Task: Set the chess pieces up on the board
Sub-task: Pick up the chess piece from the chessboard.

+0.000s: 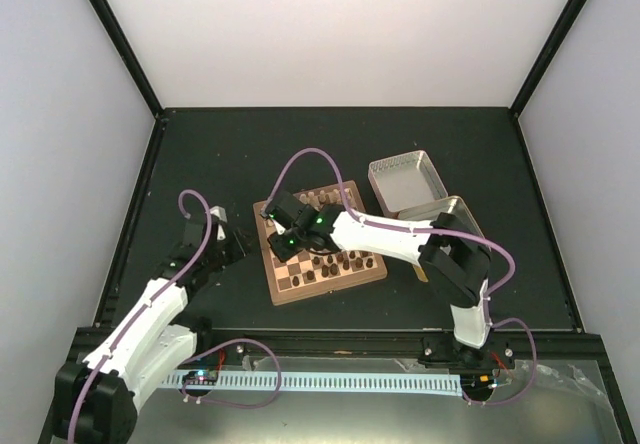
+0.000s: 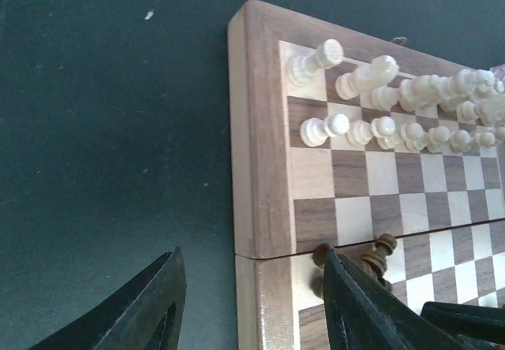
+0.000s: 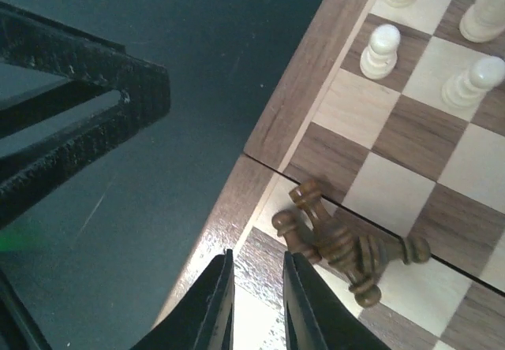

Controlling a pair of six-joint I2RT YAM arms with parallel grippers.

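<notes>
Here, dark pieces (image 3: 347, 247) heaped toppled on the board (image 3: 268, 121) at its left rim, long axes flat, just ahead-right of the right pincer (image 3: 256, 307), nearly pressed together on nothing; left pincer (image 2: 252, 307) spread, beside the rim.

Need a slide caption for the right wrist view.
Right gripper fingers nearly closed above the board edge, beside toppled dark chess pieces.

We see the board (image 2: 268, 169) as smooth, satin wood (grain plain on its rim), the cream chess pieces (image 2: 371, 129) glossy, the table (image 2: 102, 129) matt dark, and the tin halves (image 1: 405, 182) dull ribbed metal.
</notes>
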